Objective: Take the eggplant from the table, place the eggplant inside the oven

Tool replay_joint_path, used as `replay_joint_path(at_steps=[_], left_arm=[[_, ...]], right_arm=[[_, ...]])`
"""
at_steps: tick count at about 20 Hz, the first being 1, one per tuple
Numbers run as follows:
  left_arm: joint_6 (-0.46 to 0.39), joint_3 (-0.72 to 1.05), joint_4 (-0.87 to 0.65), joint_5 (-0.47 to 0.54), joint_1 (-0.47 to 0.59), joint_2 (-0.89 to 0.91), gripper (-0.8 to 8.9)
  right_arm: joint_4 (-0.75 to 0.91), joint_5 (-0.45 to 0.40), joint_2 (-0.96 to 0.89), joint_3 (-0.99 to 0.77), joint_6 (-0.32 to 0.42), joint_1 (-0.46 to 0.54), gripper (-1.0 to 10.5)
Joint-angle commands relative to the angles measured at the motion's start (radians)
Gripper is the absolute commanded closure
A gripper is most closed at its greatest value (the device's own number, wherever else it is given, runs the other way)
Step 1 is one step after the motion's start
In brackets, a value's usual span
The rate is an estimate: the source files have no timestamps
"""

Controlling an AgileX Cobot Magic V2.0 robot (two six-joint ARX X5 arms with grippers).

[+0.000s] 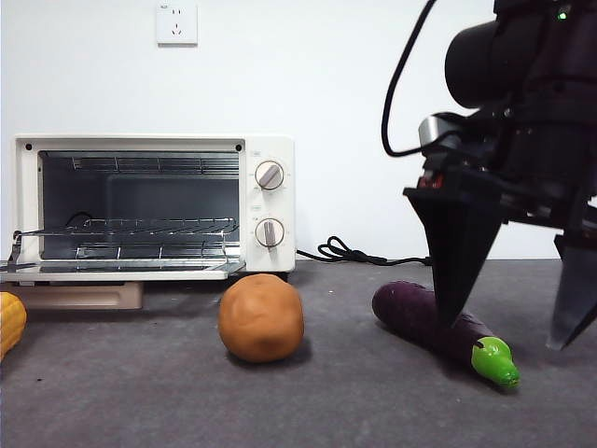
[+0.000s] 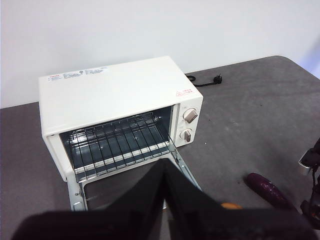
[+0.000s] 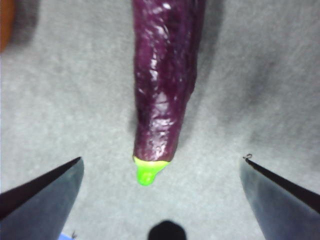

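While the right gripper (image 1: 511,334) straddles the eggplant (image 1: 434,320) (jaws apart), a potato-like lump (image 1: 261,317) sits beside.

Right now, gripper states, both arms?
Right gripper: open, low over the eggplant, holding nothing.
Left gripper: shut, empty, up over the oven door.
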State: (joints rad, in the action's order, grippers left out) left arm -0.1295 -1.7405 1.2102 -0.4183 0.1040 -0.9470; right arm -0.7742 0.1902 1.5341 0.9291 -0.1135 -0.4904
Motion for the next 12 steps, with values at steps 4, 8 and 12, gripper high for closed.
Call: replay_joint_path(at_steps=[4, 8, 12], left_arm=[[0.006, 0.007, 0.001, -0.004, -0.001, 0.002, 8.19], [0.006, 0.007, 0.001, -0.004, -0.001, 0.002, 8.19], [-0.002, 0.007, 0.008, -0.004, -0.001, 0.003, 8.19]], right_arm=[[0.103, -0.013, 0.002, -0.06, -0.069, -0.035, 5.6], [0.146, -0.071, 0.002, -0.064, -0.105, -0.074, 6.5], [0.146, -0.086, 0.01, -0.065, -0.128, -0.08, 6.7]])
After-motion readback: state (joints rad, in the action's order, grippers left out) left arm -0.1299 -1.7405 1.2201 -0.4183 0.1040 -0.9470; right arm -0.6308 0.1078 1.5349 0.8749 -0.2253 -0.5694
